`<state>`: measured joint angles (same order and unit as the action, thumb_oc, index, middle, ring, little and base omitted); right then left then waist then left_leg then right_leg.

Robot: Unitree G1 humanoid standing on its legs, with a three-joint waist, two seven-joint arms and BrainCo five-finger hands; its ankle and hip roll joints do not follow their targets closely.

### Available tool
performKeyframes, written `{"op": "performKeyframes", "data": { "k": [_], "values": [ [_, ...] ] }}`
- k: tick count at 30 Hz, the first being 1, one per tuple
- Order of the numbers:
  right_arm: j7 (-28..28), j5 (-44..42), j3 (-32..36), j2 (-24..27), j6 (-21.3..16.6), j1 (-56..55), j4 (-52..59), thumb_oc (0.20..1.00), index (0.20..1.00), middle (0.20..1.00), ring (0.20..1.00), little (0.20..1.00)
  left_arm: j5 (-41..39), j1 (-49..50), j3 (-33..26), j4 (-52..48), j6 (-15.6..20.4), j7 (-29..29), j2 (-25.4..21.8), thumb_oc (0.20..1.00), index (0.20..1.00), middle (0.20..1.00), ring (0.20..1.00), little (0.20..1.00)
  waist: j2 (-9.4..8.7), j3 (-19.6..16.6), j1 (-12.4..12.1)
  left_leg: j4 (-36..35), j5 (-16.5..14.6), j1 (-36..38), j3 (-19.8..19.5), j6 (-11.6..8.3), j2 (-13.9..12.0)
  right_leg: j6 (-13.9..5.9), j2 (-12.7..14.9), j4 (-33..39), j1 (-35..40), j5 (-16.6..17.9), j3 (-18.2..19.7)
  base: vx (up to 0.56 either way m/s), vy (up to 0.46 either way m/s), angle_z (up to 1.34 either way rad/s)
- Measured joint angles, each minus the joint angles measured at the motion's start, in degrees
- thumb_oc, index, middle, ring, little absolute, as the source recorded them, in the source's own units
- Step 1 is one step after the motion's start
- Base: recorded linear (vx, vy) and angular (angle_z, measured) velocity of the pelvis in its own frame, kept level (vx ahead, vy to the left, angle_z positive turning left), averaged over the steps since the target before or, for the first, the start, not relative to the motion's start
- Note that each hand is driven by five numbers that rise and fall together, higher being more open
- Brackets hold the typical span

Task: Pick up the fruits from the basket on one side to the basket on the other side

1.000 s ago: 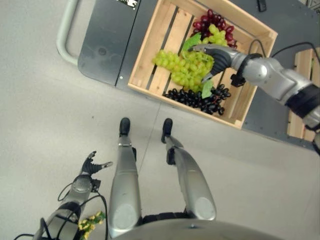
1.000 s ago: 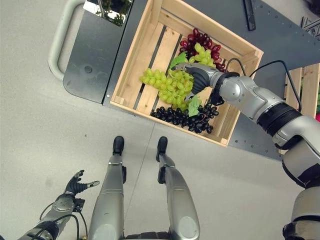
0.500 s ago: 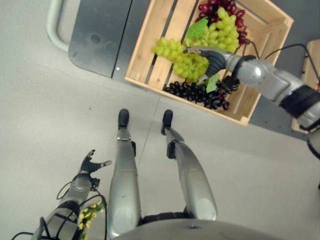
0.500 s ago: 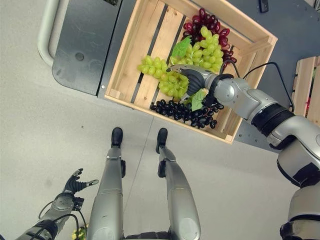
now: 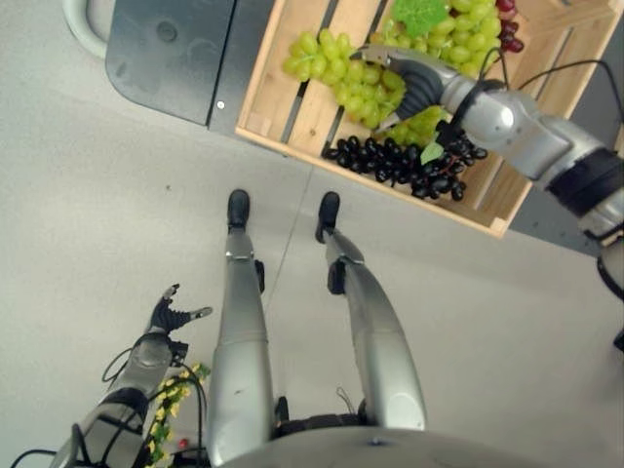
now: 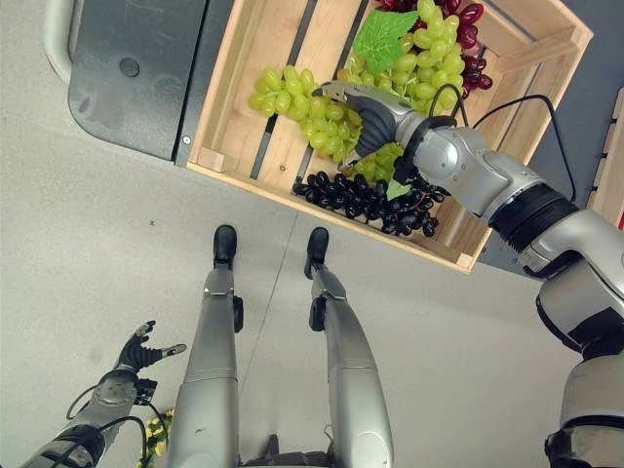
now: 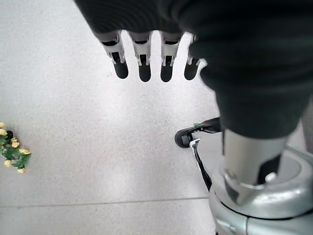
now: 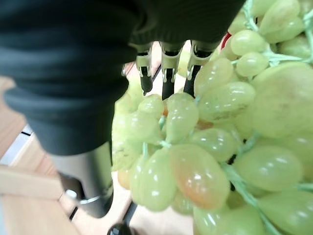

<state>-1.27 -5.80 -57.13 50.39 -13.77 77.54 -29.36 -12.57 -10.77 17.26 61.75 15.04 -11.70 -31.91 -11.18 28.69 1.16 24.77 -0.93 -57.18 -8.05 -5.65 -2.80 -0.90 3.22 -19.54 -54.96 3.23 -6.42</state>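
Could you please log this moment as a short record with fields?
container: wooden crate on a dark cart
fruit in crate: green grapes, black grapes, red grapes
right hand: fingers open at the green grapes
left hand: open, low over the floor
also on floor: yellow flowers

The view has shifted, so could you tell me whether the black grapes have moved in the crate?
No. The black grapes still lie along the crate's near wall, towards its right corner; only the camera moved.
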Motion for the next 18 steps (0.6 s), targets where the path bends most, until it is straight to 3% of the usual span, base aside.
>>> {"op": "performKeyframes", "data": {
  "k": [18],
  "values": [
    [-4.8,1.2,2.4,-5.4,0.0,2.9,-6.0,1.000,1.000,1.000,1.000,1.000,-0.7,0.4,1.4,-6.4,0.7,-2.2,-1.9,1.000,1.000,1.000,1.000,1.000,0.04,0.0,-0.6,-0.5,0.9,-2.7,-0.4,-0.80,0.2,0.73,0.3,-2.9,-4.1,-0.9,-0.2,0.01,-0.004,0.01]
  ]
}}
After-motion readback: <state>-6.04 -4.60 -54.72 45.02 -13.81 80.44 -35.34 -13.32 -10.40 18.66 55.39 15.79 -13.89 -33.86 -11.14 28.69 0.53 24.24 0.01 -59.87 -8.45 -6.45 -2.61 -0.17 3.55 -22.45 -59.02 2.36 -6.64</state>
